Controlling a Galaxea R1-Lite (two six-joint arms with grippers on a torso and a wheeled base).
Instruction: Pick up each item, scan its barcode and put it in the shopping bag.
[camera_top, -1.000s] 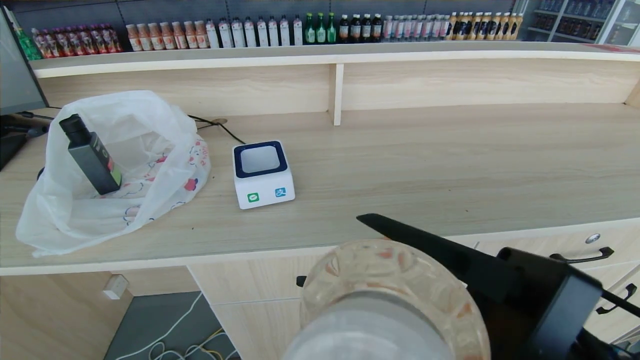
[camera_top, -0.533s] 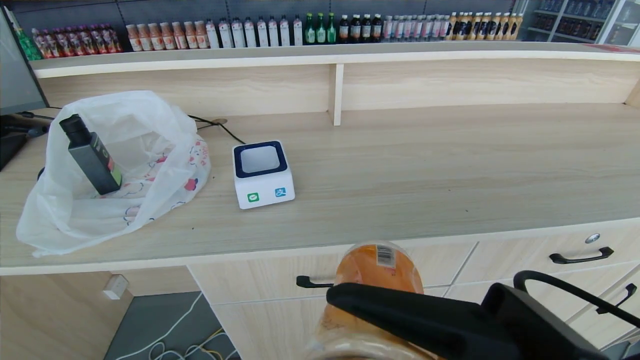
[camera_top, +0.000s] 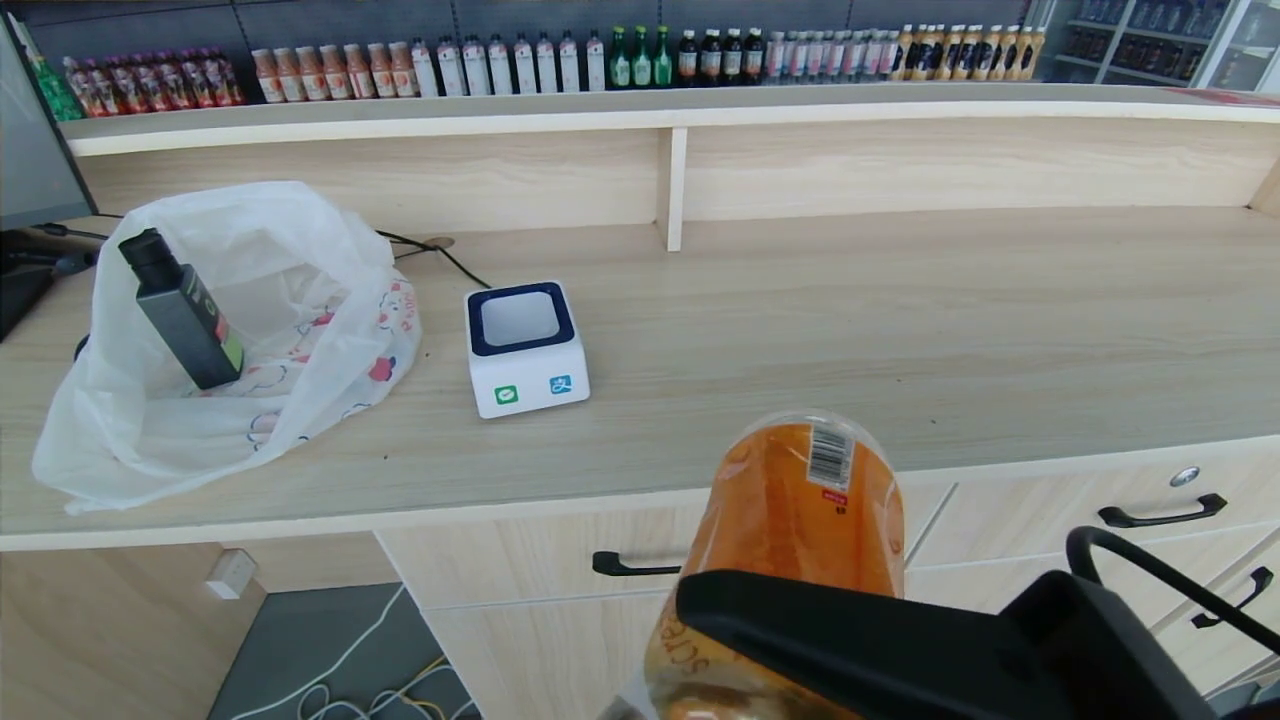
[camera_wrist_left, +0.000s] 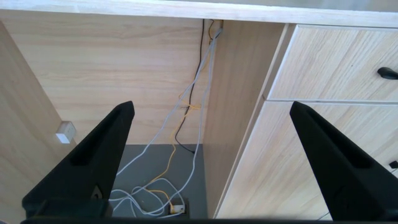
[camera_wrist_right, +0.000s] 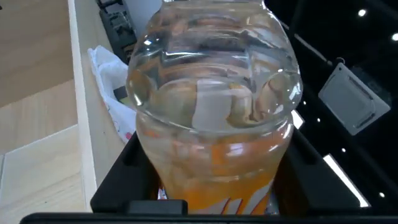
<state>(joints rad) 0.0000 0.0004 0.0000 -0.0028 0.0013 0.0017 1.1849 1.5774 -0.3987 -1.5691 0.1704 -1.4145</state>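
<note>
Presently, a clear plastic bottle of orange drink is pinched at its middle by the right pincer, one black finger lying across its near side. The bottle is held tilted above the front edge of the pale wooden table, its clear rounded end pointed away from the wrist and its barcode label turned upward. A white cube scanner with a dark blue framed window is set farther back and to the left, well apart from the bottle. Just beside it, a white plastic shopping bag is spread open, and a dark bottle with a black cap is leaned inside. The left pincer is held spread and empty below the table edge, before the cabinet front.
</note>
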